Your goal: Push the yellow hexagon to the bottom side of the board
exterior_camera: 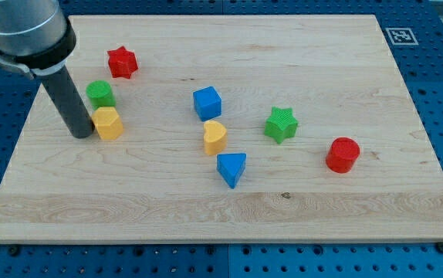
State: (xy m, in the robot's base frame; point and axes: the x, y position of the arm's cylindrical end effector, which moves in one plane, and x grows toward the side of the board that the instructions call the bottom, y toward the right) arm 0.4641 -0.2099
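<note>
Pale wood makes up the tabletop (283,54), ringed by blue pegboard. No grasping tool is fitted, so nothing can be opened, closed or held; only a dark rod is seen. At the view's left the yellow hexagon (108,123) is found, just below the green cylinder (100,93) and well apart from the bottom edge. It is touched on its left face by my tip (82,135). The hexagon is judged light, stiff and easily slid or spun. Contact is best made squarely on its upper face, in the narrow gap beneath the cylinder.
</note>
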